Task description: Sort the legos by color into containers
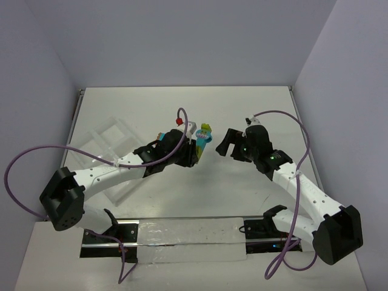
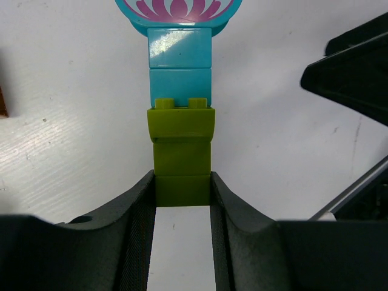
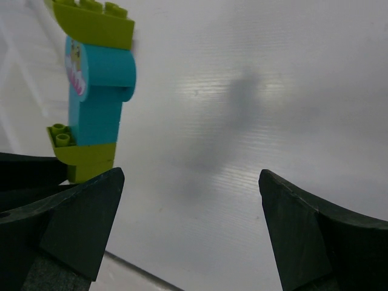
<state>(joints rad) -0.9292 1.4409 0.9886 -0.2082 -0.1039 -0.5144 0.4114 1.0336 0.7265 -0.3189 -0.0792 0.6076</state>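
- Top external view: the left gripper is out over the middle of the white table. It holds a stack of legos.
- The stack sticks out past the fingertips and points to the far side of the table. It does not touch the table.
- Left wrist view: the two left fingers are squeezed tight on a lime green brick at the near end of the stack. One finger is on each side of it.
- A teal brick is clipped onto that green one. Past it is a round teal piece with a pink picture, cut off by the top edge.
- Right wrist view: a second lime green brick sits at the far end of the stack.
- The right gripper is just beside the stack, on its right side, and does not touch it.
- The right fingers are spread wide apart, with nothing between them.
- The clear tray lies on the left part of the table, partly under the left arm. The stack is not in it.
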